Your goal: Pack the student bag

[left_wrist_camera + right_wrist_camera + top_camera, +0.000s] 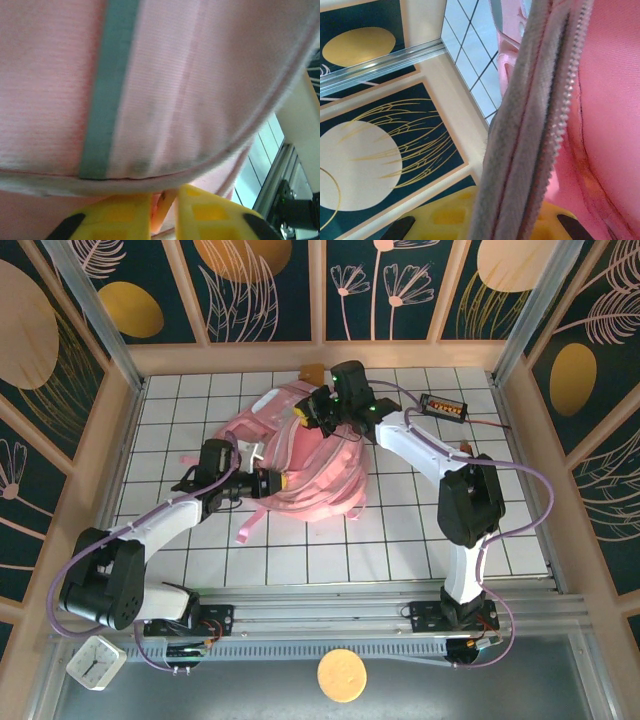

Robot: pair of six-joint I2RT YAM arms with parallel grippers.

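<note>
Left gripper (164,210) is clenched on bag (310,470) fabric at nine o'clock, right gripper (500,220) on the zip edge (535,110) at twelve; soft, floppy, judged best held by seams.

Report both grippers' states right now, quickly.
Left gripper: closed, pinching the pink fabric of the student bag.
Right gripper: closed on the student bag's zipper edge.
</note>
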